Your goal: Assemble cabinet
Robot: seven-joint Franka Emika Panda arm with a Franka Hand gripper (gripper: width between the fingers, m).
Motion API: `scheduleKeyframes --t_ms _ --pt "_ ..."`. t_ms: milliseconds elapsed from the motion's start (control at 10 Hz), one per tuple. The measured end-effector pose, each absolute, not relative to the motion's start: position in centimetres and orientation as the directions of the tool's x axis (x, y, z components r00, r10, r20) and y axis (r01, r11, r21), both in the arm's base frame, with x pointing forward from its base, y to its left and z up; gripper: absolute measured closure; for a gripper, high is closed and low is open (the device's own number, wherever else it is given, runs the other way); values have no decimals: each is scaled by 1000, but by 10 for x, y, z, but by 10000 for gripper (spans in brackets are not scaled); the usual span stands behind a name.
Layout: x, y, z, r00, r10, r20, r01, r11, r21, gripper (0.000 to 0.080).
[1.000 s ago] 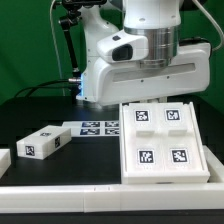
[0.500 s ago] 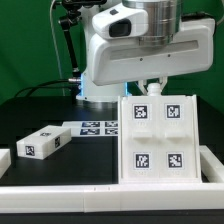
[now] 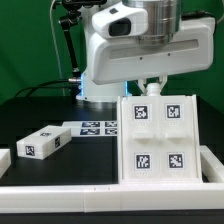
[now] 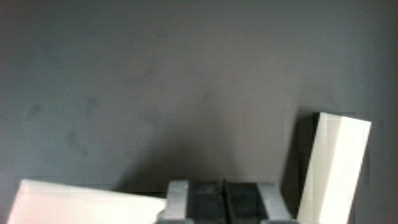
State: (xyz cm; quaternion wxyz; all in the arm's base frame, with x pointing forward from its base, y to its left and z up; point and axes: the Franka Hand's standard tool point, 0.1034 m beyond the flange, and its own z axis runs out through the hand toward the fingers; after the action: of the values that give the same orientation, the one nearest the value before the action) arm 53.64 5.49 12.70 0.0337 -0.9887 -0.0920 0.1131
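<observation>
The cabinet shell, a large white box with tagged panels on its face, stands tipped up at the exterior view's right, face toward the camera. My gripper is just above and behind its top edge. In the wrist view the gripper has its dark fingers pressed together with nothing between them. A white part edge shows on one side of the gripper and a white slab on the other. A small tagged drawer block lies on the dark table at the exterior view's left.
The marker board lies flat behind the drawer block, by the arm's base. Another white piece sits at the far left edge. A white rail runs along the table's front.
Between the two earlier frames the arm rose and the cabinet shell tipped up from leaning back to slightly more upright. Nothing has visibly moved in the last half second.
</observation>
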Motion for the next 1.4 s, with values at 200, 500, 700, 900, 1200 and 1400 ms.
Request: scheduleKeyframes --t_ms 200,500,700,900,1200,1400 --pt "549 52 137 957 185 -223 169 -982 -90 795" --pt "552 54 136 957 181 -227 165 -982 -89 795" --pt "545 62 132 955 170 -243 154 -984 -85 682" --pt "528 65 127 958 84 -273 70 -996 -58 547" --pt "506 58 115 962 58 -267 48 -998 -47 210" --pt "505 58 114 962 59 -268 48 -998 -47 17"
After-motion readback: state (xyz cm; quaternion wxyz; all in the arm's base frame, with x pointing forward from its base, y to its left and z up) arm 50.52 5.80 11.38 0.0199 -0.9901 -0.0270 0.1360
